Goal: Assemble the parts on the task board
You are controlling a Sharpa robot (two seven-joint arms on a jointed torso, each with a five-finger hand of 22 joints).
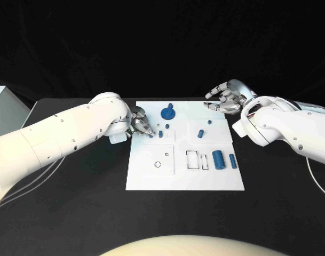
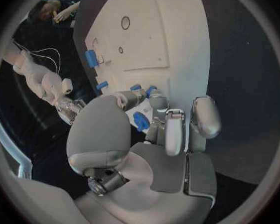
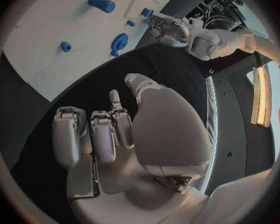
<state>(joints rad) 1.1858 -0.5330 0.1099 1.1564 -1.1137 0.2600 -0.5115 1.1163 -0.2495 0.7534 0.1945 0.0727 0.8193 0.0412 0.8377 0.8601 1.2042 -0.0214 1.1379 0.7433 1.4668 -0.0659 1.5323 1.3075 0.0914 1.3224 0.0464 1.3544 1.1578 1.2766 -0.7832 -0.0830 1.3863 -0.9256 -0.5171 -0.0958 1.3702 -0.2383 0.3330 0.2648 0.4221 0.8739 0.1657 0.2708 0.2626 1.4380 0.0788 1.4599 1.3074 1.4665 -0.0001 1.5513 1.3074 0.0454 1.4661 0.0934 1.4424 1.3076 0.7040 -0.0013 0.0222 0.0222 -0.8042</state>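
Black tabletop [image 1: 70, 213]. White task board [image 1: 184, 178] centred, most cut-outs unfilled; assembly looks early. Left robot hand [image 1: 140, 126] at board's left edge, apparently pinching a small blue part [image 2: 140, 120]. Right robot hand [image 1: 225, 96] empty, fingers apart, off far-right corner. Blue disc [image 1: 167, 112], cylinders [image 1: 218, 158] loose.

Left arm reaches in low over the far half of the task board's left edge; left hand [image 1: 141, 126] sits above the board's left margin, fingers curled in, whether it holds anything unclear. Right arm bends in from the far-right corner; right hand [image 1: 225, 96] hovers off the board's far-right edge, fingers apart, holding nothing.
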